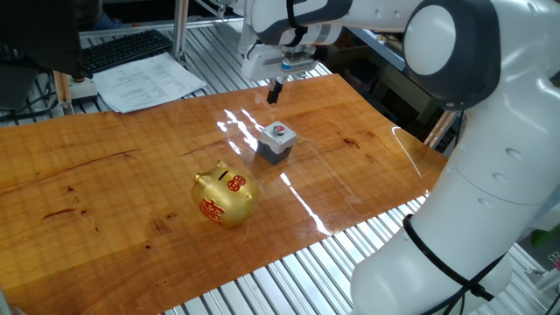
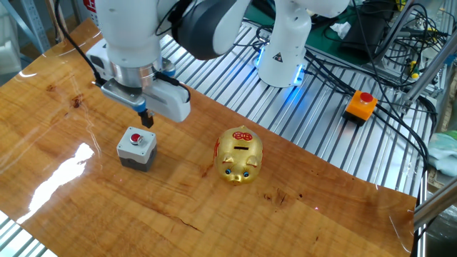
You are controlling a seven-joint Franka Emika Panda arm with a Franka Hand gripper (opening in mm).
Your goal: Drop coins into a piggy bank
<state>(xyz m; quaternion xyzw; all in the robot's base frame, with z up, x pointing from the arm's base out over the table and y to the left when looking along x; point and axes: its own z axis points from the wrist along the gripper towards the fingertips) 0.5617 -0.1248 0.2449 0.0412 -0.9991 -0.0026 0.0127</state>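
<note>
Gripper (image 2: 148, 120) hangs just above grey block (image 2: 136, 148), fingers clenched w/ nothing visible between. One red button (image 2: 136, 138) atop block. Gold piggy bank (image 2: 239, 155) near block, apart.

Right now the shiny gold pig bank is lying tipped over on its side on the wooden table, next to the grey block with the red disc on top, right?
Not quite. The shiny gold pig bank stands upright, its slot facing up, as the other fixed view shows. It is on the wooden table, next to the grey block with the red disc on top.
</note>
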